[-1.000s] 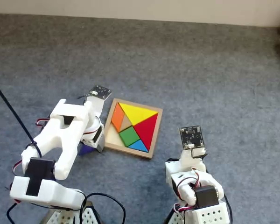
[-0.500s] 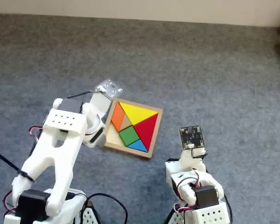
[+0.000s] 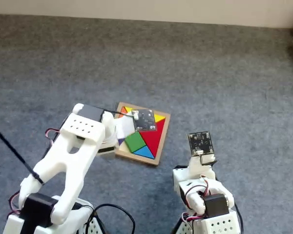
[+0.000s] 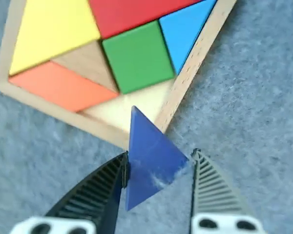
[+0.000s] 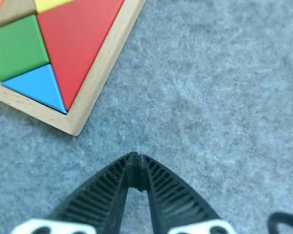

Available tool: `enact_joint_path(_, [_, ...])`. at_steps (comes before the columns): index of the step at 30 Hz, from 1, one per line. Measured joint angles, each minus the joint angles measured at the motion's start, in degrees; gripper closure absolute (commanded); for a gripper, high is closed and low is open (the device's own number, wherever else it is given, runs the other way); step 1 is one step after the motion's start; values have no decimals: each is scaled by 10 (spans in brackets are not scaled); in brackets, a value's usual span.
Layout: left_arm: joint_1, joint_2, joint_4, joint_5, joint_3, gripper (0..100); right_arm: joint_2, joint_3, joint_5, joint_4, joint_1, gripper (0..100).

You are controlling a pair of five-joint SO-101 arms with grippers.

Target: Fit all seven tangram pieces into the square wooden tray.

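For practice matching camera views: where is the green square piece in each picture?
High view: green square, in the tray beside the red triangle.
Left wrist view: green square between tan triangle and light blue triangle.
Right wrist view: green square touching the red triangle.
Shared landmark: light blue triangle.

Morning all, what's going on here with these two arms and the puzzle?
The left tool holds the dark blue triangle over the edge of the wooden tray, by the one empty gap. Six pieces already lie in the tray: yellow triangle, red triangle, green square, light blue triangle, orange parallelogram, plain wooden triangle. The right tool is shut and empty, over the grey carpet beside the tray.
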Motion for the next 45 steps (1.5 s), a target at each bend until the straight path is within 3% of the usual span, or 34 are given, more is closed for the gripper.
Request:
enact_joint_path(8, [9,62,-82,-59,-1,913,0,0,0,0,0,988])
enact_joint_path(12, [24,81,-110,-60,-4,789,0,0,0,0,0,988])
enact_joint_path(14, [26,89,-110,-59,-18,744,0,0,0,0,0,988])
enact_joint_path(21, [23,95,-47,15,-103,742,0,0,0,0,0,988])
enact_joint_path(28, [23,95,-1,32,-129,798,0,0,0,0,0,988])
enact_joint_path(37, [23,95,23,177,-130,971,0,0,0,0,0,988])
enact_joint_path(45, [23,95,18,393,-113,993,0,0,0,0,0,988])
